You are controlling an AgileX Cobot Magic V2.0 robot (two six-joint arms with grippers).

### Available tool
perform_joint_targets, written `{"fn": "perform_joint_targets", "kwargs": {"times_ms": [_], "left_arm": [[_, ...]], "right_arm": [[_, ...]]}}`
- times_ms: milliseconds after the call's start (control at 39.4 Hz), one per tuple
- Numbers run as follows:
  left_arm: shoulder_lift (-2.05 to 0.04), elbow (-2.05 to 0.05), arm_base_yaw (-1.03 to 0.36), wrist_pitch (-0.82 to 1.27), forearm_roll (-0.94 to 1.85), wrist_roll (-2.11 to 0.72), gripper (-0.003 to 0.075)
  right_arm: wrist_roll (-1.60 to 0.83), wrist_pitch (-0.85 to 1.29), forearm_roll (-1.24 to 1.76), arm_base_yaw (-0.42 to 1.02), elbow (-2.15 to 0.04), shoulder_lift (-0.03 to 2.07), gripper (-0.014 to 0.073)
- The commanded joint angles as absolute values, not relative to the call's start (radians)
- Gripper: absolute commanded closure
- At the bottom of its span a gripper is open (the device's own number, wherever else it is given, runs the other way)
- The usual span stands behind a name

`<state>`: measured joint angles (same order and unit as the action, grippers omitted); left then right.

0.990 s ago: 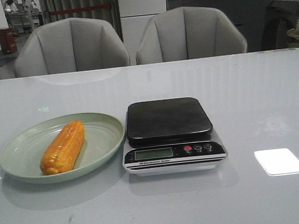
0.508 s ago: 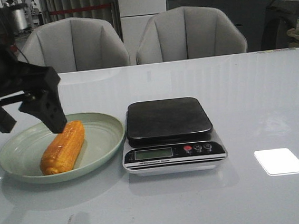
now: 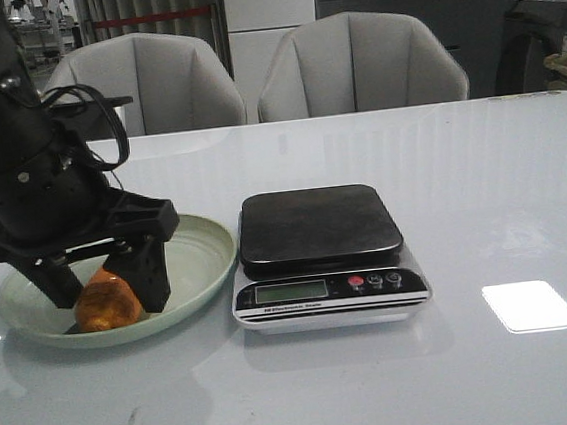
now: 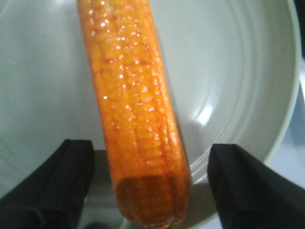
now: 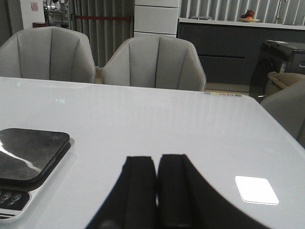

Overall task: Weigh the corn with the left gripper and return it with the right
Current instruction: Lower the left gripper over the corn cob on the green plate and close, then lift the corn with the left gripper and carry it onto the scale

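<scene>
The left gripper (image 3: 100, 290) is down over the plate (image 3: 202, 255) at the table's left edge, jaws spread wide, one finger on each side of the corn (image 4: 133, 119) and neither touching it. The corn lies flat in the plate, long axis running from the near left rim toward the far right, blunt end nearest the gripper. The right gripper (image 5: 156, 191) hangs over bare table (image 5: 190, 129) beside the scale (image 3: 323, 254), fingers pressed together on nothing.

A dining-style showroom: glossy white table (image 3: 461, 175), grey upholstered chairs (image 3: 355, 65), dark counter (image 5: 224, 43) behind.
</scene>
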<state>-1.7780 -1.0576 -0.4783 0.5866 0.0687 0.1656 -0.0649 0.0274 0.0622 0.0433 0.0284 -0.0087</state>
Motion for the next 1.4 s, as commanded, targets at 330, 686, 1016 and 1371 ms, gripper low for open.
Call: {"fn": "perform_joint_targets", "kwargs": {"times_ms": [330,686,1016,1371], "left_arm": [[-1.762,-1.222,-0.483,0.618,0.158,0.182,0.0606],[-1.806,-1.390,-0.563,0.617,0.238,0.182,0.0605],[-1.904,-1.475,-0.628,0.569,0.322,0.182,0.0603],[-1.942,-1.479,-0.659,0.512,0.374,0.180,0.0290]], "right_arm": [[-0.070,-0.061,0.055,0.039,0.036,-0.029,0.0435],[-0.070,-0.061,0.055,0.039,0.036,-0.029,0.0435],[-0.070,-0.061,0.055,0.039,0.036,-0.029,0.0435],[-0.070,-0.061,0.055,0.039,0.036,-0.029,0.0435]]}}
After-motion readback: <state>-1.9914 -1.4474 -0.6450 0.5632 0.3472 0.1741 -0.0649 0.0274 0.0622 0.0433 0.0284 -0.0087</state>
